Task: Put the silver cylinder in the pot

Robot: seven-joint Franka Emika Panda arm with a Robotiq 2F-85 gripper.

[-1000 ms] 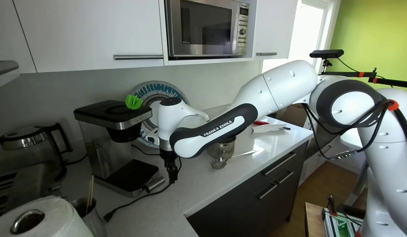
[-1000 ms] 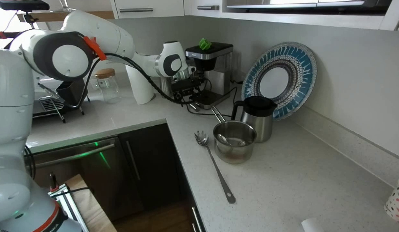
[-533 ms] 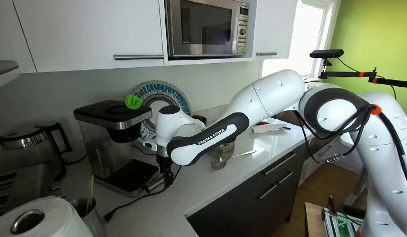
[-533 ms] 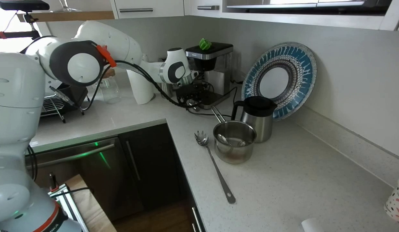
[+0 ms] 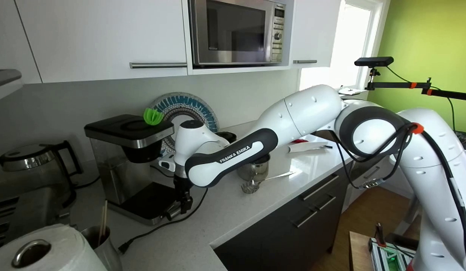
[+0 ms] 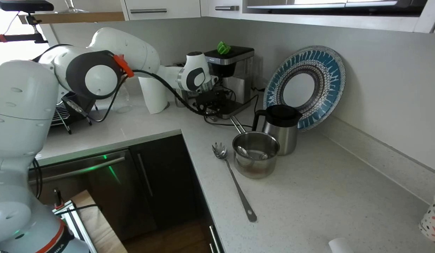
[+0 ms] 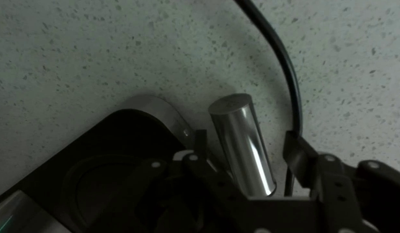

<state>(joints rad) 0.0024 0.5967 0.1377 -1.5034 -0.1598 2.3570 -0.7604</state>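
Note:
The silver cylinder (image 7: 240, 142) fills the middle of the wrist view, lying on the counter at the corner of the coffee machine's base. My gripper (image 7: 246, 145) has one finger on each side of it, and a gap shows between the cylinder and each fingertip, so the jaws are open. In an exterior view the gripper (image 5: 185, 207) points down over the cylinder (image 5: 174, 211), partly covering it. The pot (image 6: 254, 168), small, shiny and long-handled, stands on the counter well apart from the gripper; it also shows behind the arm in an exterior view (image 5: 255, 171).
The coffee machine (image 5: 129, 131) rises close beside the gripper. A black cable (image 7: 292, 90) runs past the right finger. Near the pot are a dark-lidded steel canister (image 6: 287, 138) and a long serving fork (image 6: 240, 193). A metal cup (image 5: 111, 246) holds sticks.
The arm has moved closer to the coffee machine, bringing the gripper over the silver cylinder, which is now more covered in both exterior views. The pot has stayed in place.

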